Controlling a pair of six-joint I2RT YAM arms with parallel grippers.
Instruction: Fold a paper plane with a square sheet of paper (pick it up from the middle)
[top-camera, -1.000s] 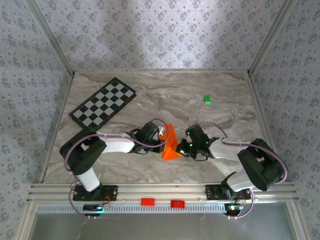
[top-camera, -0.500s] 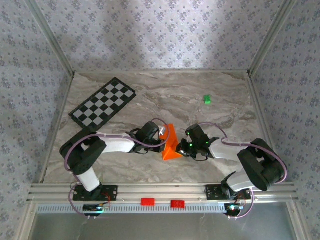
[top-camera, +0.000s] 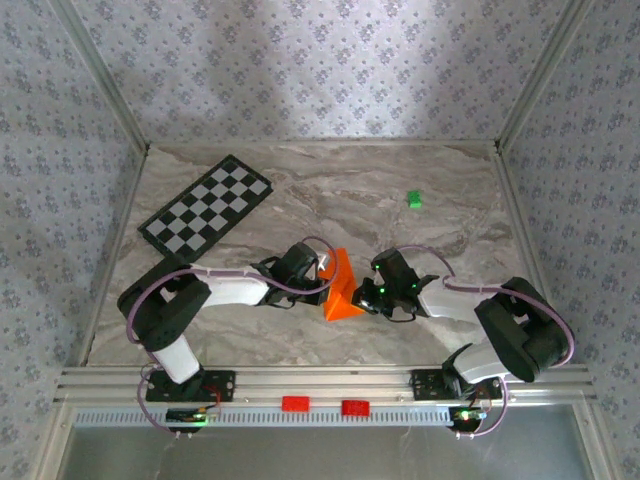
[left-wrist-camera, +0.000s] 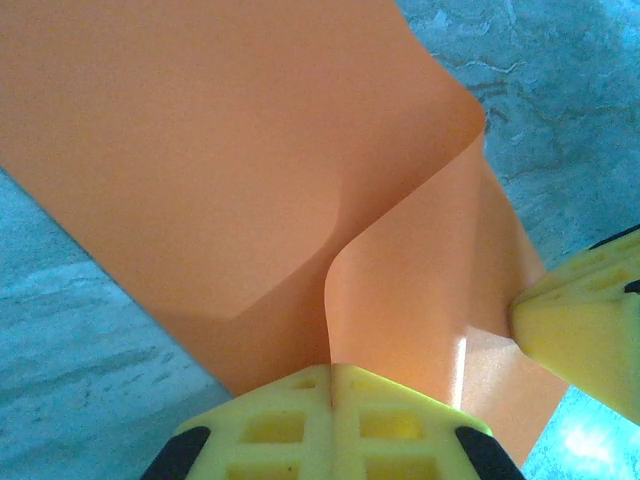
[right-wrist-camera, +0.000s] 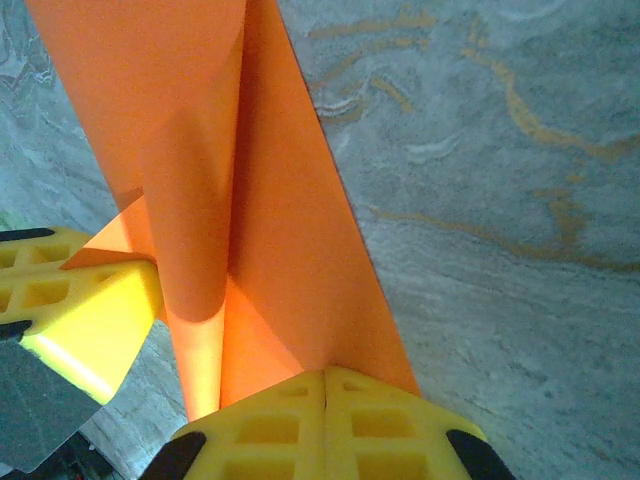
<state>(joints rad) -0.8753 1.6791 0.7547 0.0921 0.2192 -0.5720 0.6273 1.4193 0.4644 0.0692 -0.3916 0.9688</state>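
The bright orange sheet of paper (top-camera: 341, 288) is bent into a folded, tent-like shape between my two grippers near the front middle of the marble table. In the left wrist view the paper (left-wrist-camera: 250, 170) curls upward and its edge runs into my left gripper (left-wrist-camera: 331, 372), whose yellow jaws are pressed together on it. My right gripper (right-wrist-camera: 326, 378) pinches the opposite edge of the paper (right-wrist-camera: 280, 200), jaws shut on it. The left gripper (top-camera: 326, 272) and right gripper (top-camera: 362, 295) sit on either side of the paper. No finished paper plane is in view.
A black-and-white checkered board (top-camera: 207, 205) lies at the back left. A small green block (top-camera: 414, 199) sits at the back right. Patterned walls enclose the table, and an aluminium rail (top-camera: 320, 385) runs along the front edge.
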